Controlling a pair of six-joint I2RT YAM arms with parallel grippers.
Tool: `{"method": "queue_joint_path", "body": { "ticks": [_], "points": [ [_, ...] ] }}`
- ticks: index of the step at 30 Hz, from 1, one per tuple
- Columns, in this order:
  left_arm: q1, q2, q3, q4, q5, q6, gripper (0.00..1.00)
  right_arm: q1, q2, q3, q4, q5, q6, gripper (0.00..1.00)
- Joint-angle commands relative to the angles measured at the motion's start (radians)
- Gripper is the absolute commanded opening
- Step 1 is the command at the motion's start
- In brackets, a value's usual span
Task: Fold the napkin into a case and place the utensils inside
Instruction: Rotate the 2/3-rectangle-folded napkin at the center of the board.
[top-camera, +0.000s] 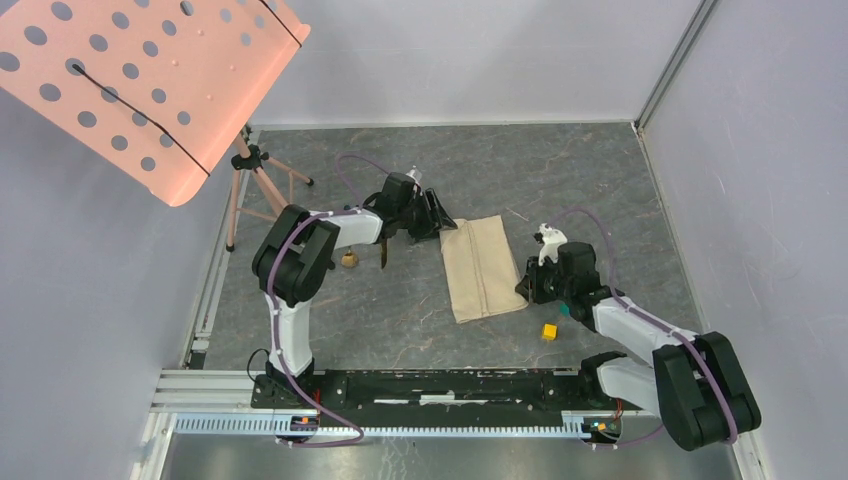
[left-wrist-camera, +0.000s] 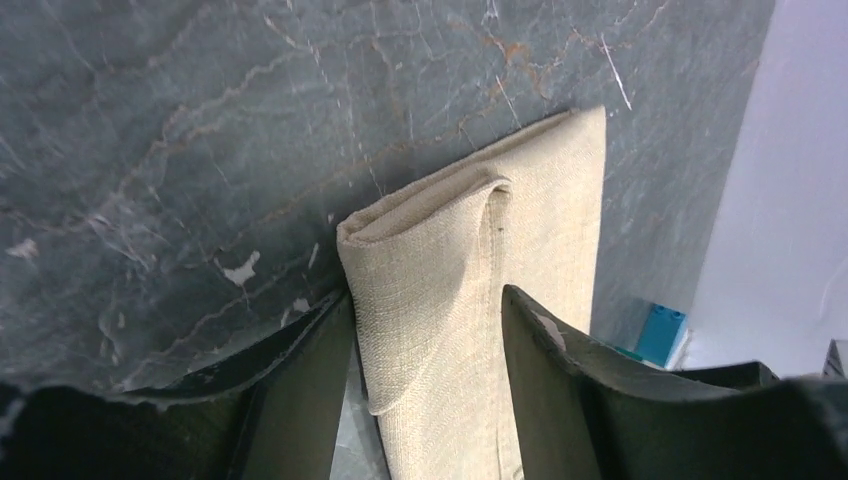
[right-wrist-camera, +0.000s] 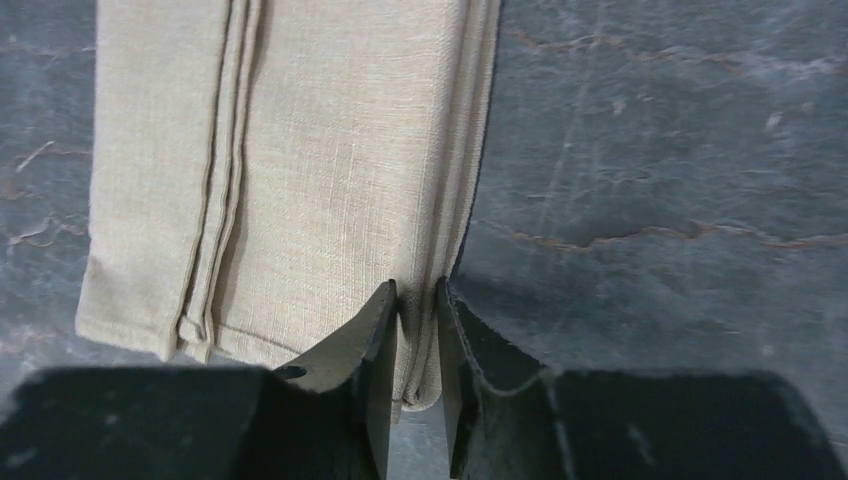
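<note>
Your folded napkin (top-camera: 483, 267) lies in the middle of the bench (top-camera: 400, 310), your left fingers (left-wrist-camera: 560, 390) spread wide astride its far corner, your right fingers (right-wrist-camera: 372, 350) nearly closed and, looks like, pinching its right edge.

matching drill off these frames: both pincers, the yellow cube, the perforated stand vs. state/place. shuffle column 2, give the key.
Column 1
1 left pincer
2 right pincer
3 yellow cube
4 perforated stand

Column 2
A closed on the napkin's edge
B salmon, raised at far left
C open, astride one napkin end
D on the table, apart from the napkin

Pairs: 1-C, 2-A, 3-D, 4-B
</note>
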Motion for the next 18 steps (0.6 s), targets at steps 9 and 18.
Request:
{"method": "queue_joint_path", "body": {
  "ticks": [9, 18],
  "points": [
    [0.001, -0.307, -0.128, -0.225, -0.212, 0.207, 0.89, 0.168, -0.117, -0.081, 0.124, -0.075, 0.189, 0.39],
    [-0.285, -0.667, -0.308, -0.353, -0.348, 0.116, 0.86, 0.095, -0.265, 0.055, -0.205, 0.146, 0.069, 0.79]
  ]
}}
